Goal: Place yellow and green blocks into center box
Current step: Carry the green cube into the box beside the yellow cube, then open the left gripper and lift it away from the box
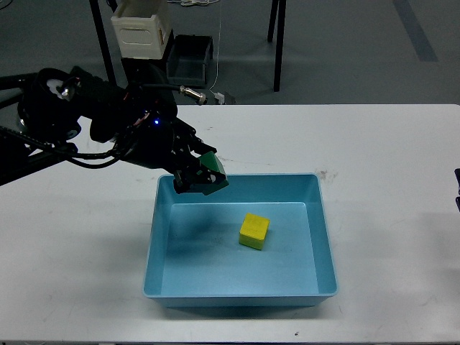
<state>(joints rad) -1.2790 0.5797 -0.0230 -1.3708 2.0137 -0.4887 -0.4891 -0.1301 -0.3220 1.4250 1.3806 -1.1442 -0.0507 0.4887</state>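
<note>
my left gripper [203,177] is closed around the green block [213,167], holding it over the far left corner of the light-blue tray [321,237], well above the rim. the yellow block [254,231] sits on the tray's flat bottom, near its middle. the tray rests on the white table [388,158], toward its near edge.

A cream-white crate [141,31] and dark grey bin [188,56] stand beyond the white table [388,165].
</note>
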